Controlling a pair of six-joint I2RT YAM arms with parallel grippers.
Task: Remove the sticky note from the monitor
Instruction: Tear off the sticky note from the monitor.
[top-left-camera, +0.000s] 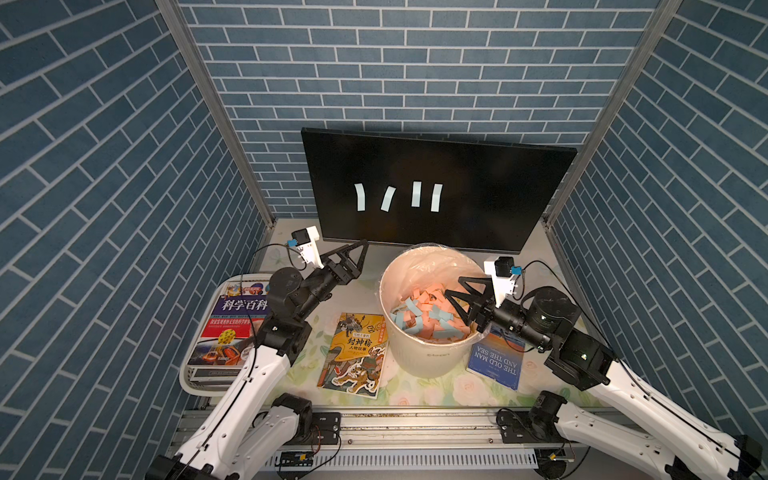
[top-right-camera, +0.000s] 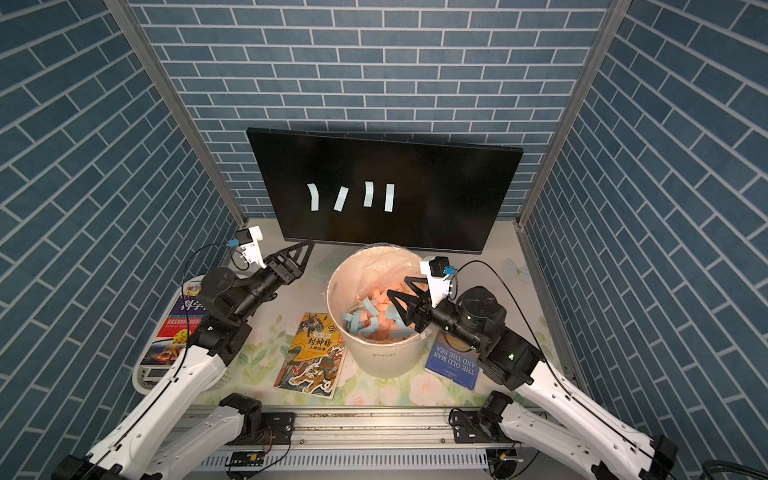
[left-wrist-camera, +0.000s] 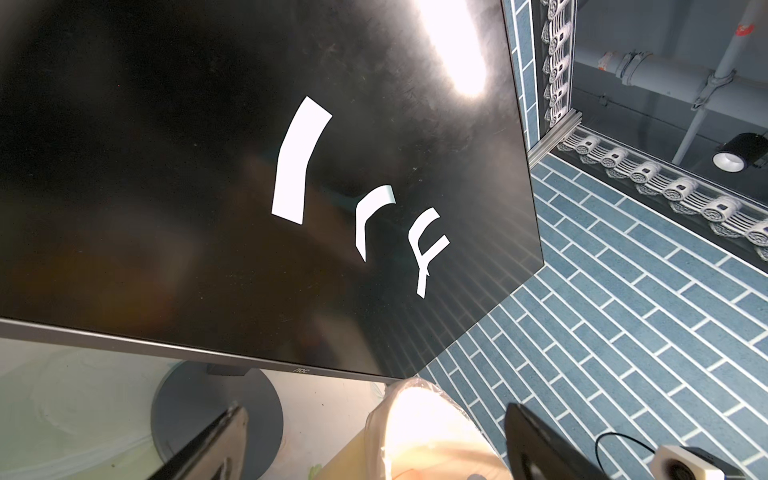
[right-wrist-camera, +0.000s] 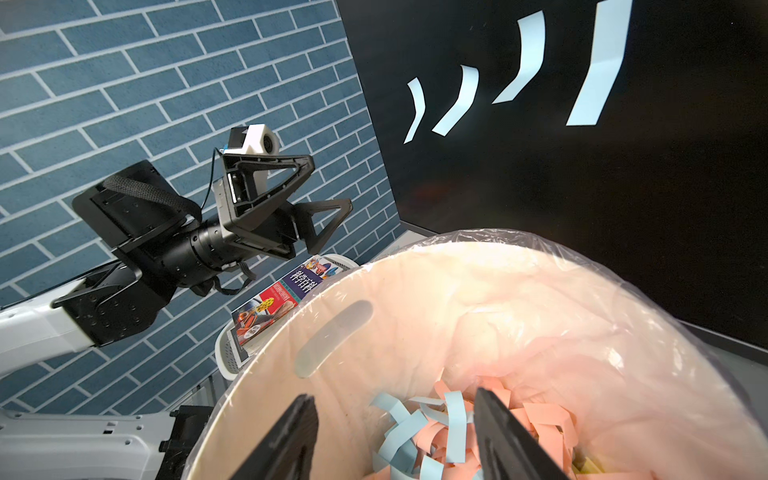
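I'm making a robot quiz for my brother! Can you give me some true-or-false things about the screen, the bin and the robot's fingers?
1. Four sticky notes are stuck on the monitor. True.
2. The bin is empty. False: it holds pink and blue paper strips.
3. The right fingers are open above the bin. True.
4. The left fingers are pinching a note. False: they are open and empty.
5. The yellow book lies inside the bin. False: it lies outside, beside the bin.

walls (top-left-camera: 395, 62): blue brick pattern | corner posts (top-left-camera: 210, 104): aluminium | tabletop (top-left-camera: 415, 390): floral
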